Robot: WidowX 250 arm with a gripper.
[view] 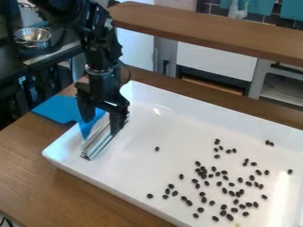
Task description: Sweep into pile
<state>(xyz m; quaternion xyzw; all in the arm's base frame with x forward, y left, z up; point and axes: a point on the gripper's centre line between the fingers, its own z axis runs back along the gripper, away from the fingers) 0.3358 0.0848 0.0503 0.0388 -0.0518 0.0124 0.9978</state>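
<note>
my black gripper point(101, 127) over the white tray's far left corner, jaws spread wide with nothing held between them, a metal bar point(98, 145) lying in the tray point(160, 128) just below me, dark beans point(204, 200) scattered mostly across its right half, blue sheet point(56, 109) alongside

My black claw point(102, 121), black beans point(157, 149), white tray point(177, 126), silver bar point(98, 144), blue sheet point(56, 108), brown wood-grained table point(35, 168), brown shelf point(201, 29), silver bowl point(33, 35), dark tiles point(253, 16) with pale lines
</note>
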